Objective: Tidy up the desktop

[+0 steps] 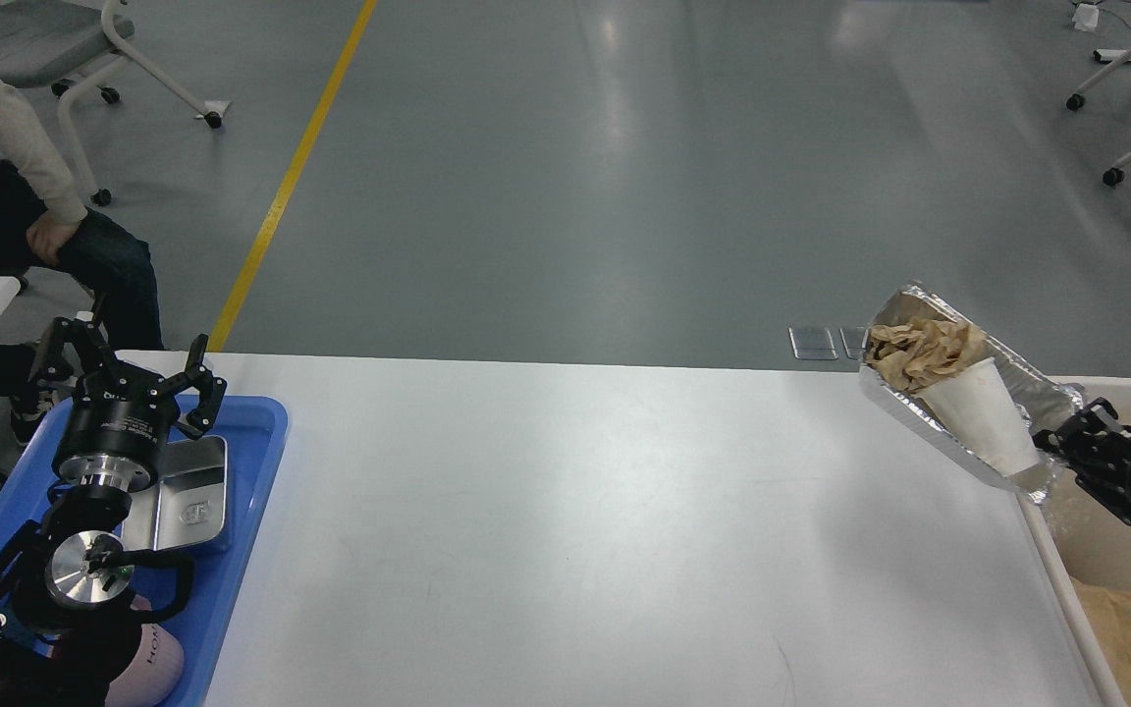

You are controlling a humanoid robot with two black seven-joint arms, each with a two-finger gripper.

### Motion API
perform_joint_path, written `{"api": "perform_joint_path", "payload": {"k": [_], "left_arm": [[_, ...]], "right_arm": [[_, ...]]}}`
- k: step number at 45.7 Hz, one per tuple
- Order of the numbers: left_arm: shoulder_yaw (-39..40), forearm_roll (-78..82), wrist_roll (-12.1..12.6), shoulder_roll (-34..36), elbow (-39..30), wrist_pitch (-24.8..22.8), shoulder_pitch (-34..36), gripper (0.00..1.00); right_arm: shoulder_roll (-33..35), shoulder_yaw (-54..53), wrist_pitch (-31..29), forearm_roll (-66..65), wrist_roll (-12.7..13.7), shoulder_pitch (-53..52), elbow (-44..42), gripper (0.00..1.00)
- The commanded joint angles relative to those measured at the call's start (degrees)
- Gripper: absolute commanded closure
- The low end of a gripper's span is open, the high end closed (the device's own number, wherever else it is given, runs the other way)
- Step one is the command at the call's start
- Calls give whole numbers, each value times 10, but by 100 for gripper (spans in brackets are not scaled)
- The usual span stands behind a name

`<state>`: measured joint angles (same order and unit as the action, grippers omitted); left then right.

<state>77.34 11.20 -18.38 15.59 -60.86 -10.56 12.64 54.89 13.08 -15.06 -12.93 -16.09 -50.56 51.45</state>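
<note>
White desktop point(565, 530), long axis left-right

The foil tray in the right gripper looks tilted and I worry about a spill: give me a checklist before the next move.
1. Right gripper shut on foil tray: ok.
2. Tray level: not ok, tilted.
3. Paper cup and crumpled brown paper inside the tray: ok.
4. White bin under the tray: not ok, only partly.
5. Desktop path free: ok.
6. Left gripper open above the blue tray: ok.
</note>
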Motion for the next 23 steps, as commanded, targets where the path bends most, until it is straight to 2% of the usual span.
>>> {"api": "perform_joint_path", "payload": {"k": [1,9,13,15,17,19,21,23], "left_arm": [[12,2,-6,-13,14,-8,2,4],[11,2,-6,-12,23,-8,1,4],[10,4,-6,-10,27,-8,2,4],[9,4,-5,-9,28,-8,2,4],[7,4,-5,-8,28,-7,4,4],[4,5,-5,-8,31,-7,6,4],[2,4,-4,-8,33,-6,11,4],[2,4,-4,-11,33,-6,16,4]], "right_arm": [[28,-13,0,28,-5,39,-3,97],[55,-16,0,100,-4,77,-35,95],[51,-14,1,125,1,101,-83,84],[49,-14,1,137,6,115,-100,67],[47,-15,0,149,9,126,-112,38],[46,-15,0,158,14,133,-119,13],[46,-15,0,162,20,137,-120,1],[47,-15,1,162,26,141,-120,0]]}}
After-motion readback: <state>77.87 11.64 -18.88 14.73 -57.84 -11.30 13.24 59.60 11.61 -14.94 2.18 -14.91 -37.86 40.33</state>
